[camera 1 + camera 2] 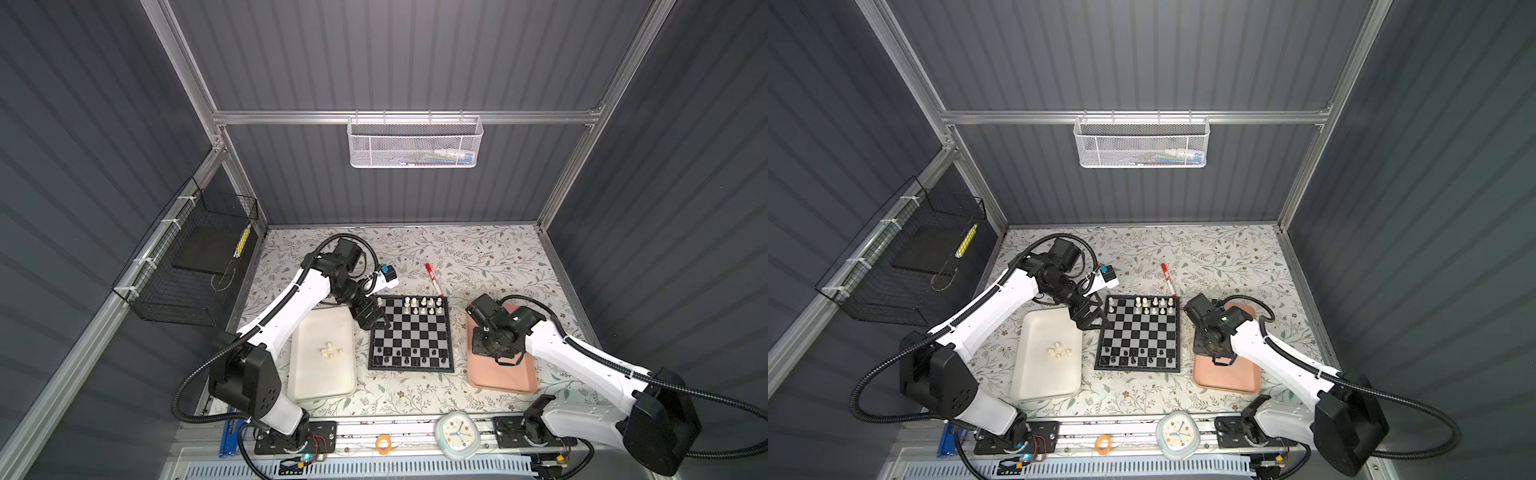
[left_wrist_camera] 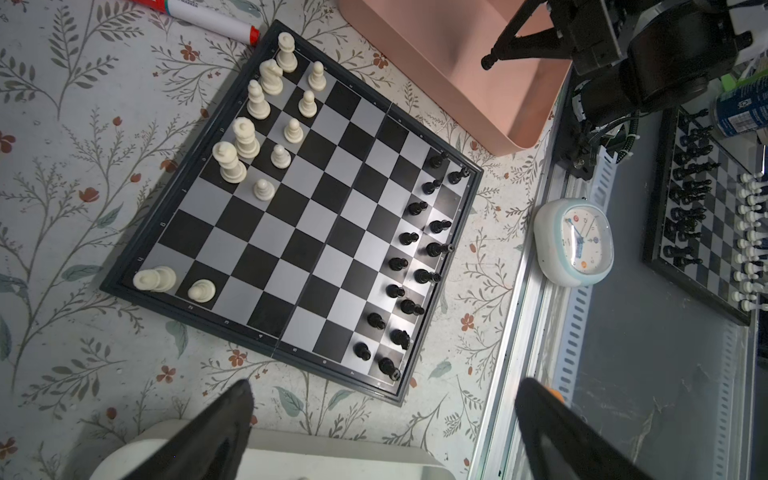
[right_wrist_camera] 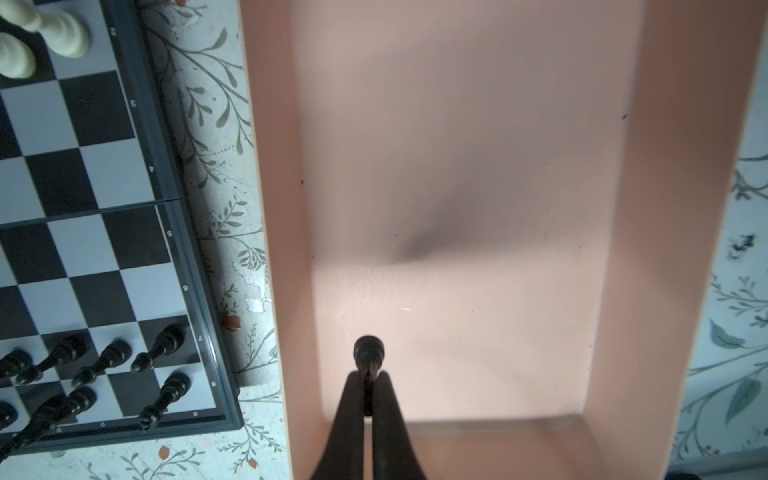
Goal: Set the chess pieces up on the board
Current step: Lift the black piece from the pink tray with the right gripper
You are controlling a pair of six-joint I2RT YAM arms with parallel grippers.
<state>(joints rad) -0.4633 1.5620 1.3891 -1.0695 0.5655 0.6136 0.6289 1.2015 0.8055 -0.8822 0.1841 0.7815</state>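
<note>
"Along the near edge of the board [image 1: 409,337], how full are the rows?"

"The black pieces [image 2: 409,266] fill both rows there but for one back-row square. The right gripper [image 3: 368,386] has its jaws pressed on a black piece [image 3: 368,350] above the pink tray [image 3: 266,208], and I see nothing else in that tray."

"And the far edge?"

"Patchier. The white pieces [image 1: 422,305] stand in two rows, with gaps in both toward the far left corner, though the corner square itself is filled. A few loose white pieces [image 1: 330,352] lie on the white tray [image 1: 324,384], on the desk just left of the board."

"The left gripper [image 1: 371,319]?"

"Jaws spread wide, holding nothing. It hovers between the white tray's far corner and the board's left edge."

"So how far along?"

"Well past halfway, I'd judge. Black needs only the piece in hand set down. White needs the loose ones carried over to close those gaps."
</note>
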